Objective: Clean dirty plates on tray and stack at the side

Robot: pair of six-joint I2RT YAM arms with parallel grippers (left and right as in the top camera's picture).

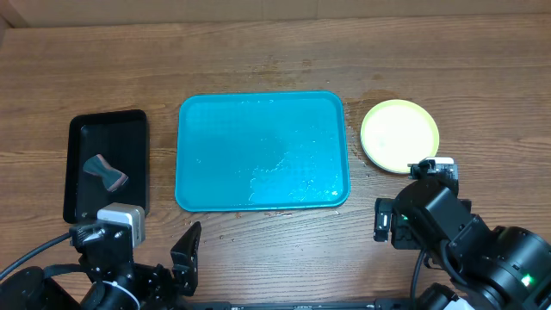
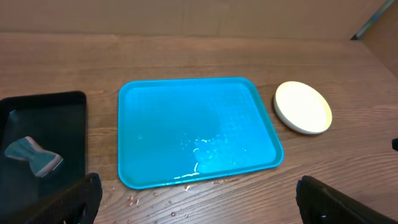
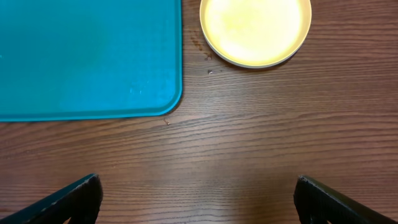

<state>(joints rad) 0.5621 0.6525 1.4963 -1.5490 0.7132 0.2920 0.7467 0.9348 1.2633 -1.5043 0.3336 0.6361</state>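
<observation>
The teal-blue tray [image 1: 207, 155] lies mid-table with no plates on it, wet with water streaks; it also shows in the left wrist view [image 2: 161, 124] and the right wrist view [image 3: 74, 56]. A stack of plates [image 1: 399, 135] with the yellow-green one on top sits to the tray's right, also in the left wrist view [image 2: 303, 107] and the right wrist view [image 3: 255, 28]. The white and pale blue plates are hidden. My left gripper [image 2: 198, 199] is open and empty near the front edge, before the tray. My right gripper [image 3: 198, 199] is open and empty, in front of the plate stack.
A black tray [image 1: 129, 129] at the left holds a grey sponge [image 1: 106, 172], also seen in the left wrist view [image 2: 34, 155]. Water drops and crumbs [image 2: 149, 199] lie on the wood by the tray's front edge.
</observation>
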